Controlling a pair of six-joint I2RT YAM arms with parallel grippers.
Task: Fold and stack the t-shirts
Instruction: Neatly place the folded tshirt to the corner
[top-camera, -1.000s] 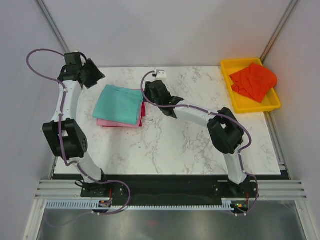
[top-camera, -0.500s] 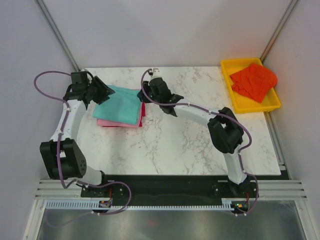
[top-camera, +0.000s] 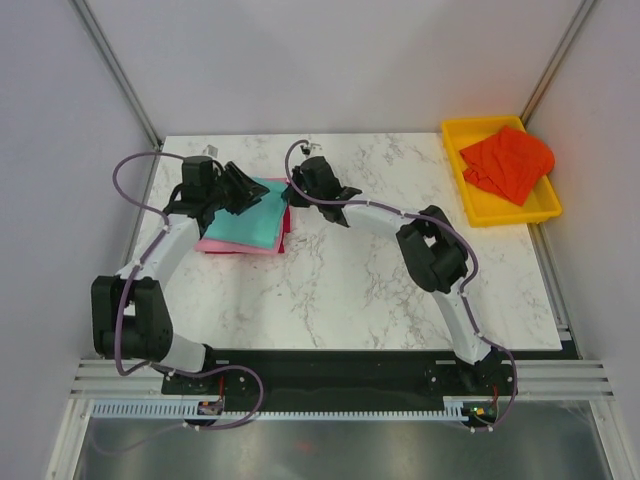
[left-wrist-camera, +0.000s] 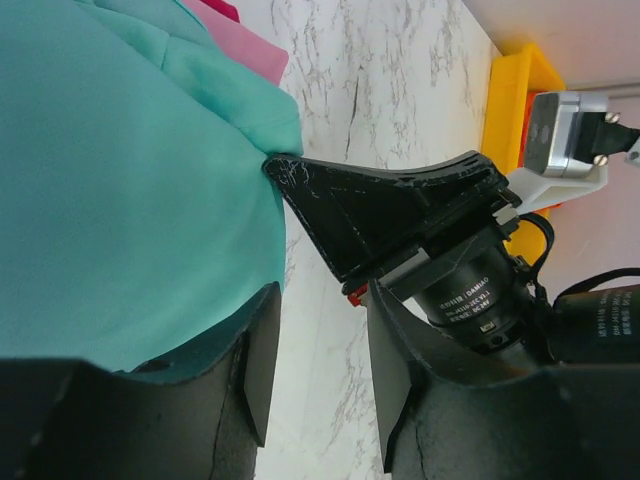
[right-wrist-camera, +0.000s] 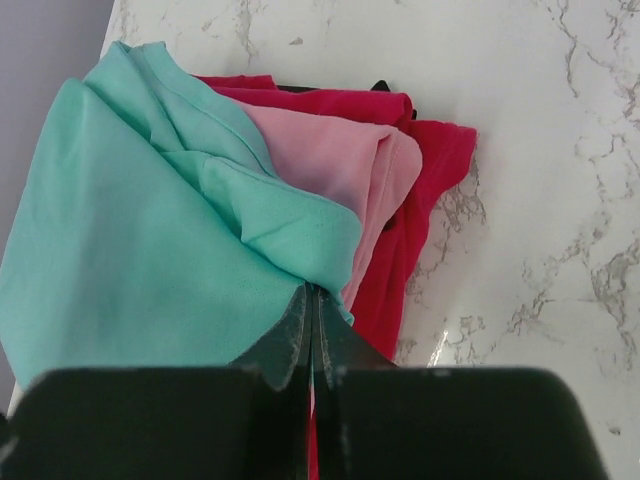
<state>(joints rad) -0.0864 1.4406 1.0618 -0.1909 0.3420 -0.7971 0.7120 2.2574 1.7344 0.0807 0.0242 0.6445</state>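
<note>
Three folded t-shirts lie stacked at the table's back left: the teal t-shirt on top, the pink t-shirt under it, the crimson t-shirt lowest. In the right wrist view, teal, pink and crimson layers fan out. My right gripper is shut on the teal shirt's near right edge; from above, the right gripper is at the stack's right side. My left gripper hovers open over the teal shirt's edge, bare marble between its fingers. The orange-red t-shirt lies crumpled in the tray.
A yellow tray sits at the back right corner, also visible as a yellow tray in the left wrist view. The right arm's forearm stretches across the table's middle back. White walls and metal posts border the marble table.
My left arm swung from the back-left corner over the stack, its jaws narrowing. My right gripper moved onto the teal shirt's edge and shut on it.
</note>
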